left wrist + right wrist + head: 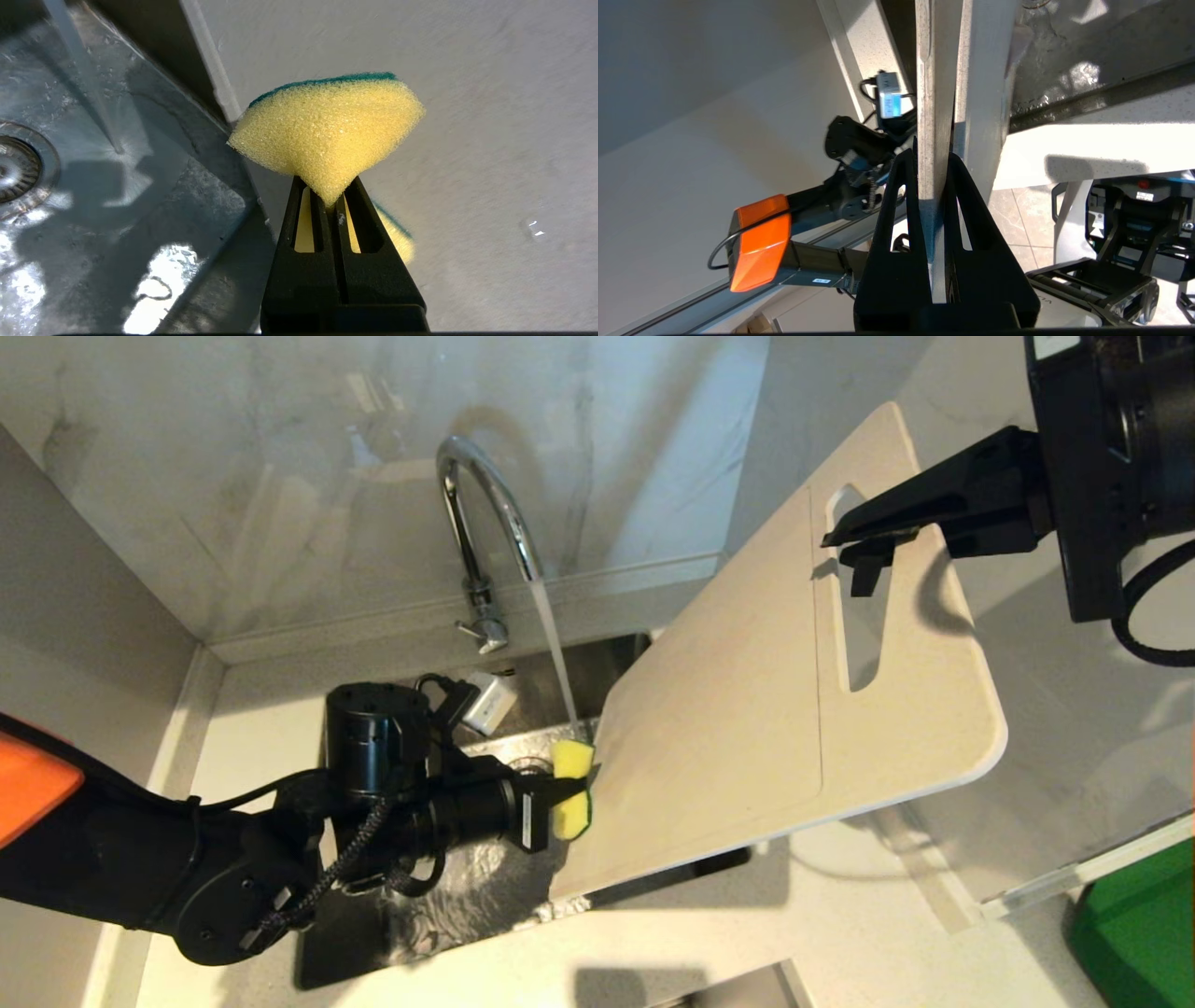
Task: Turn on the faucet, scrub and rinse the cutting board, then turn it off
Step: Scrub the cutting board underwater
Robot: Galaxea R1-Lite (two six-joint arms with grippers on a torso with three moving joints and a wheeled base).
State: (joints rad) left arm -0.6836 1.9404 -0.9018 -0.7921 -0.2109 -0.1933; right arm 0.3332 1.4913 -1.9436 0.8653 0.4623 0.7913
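Note:
The chrome faucet (485, 513) runs, its stream (555, 653) falling into the steel sink (467, 896) just left of the cutting board. The cream-white cutting board (747, 709) is held tilted over the sink. My right gripper (854, 546) is shut on its upper edge beside the slot handle; the right wrist view shows the board's edge (934, 93) clamped in that gripper (931, 158). My left gripper (560, 793) is shut on a yellow-and-green sponge (572, 761), at the board's lower left edge. The sponge's (327, 130) green side faces the board (467, 140).
A marble wall (280, 476) rises behind the faucet. Pale countertop (653, 952) surrounds the sink, and the drain (18, 170) lies near where the stream lands. A green object (1139, 915) sits at the lower right edge.

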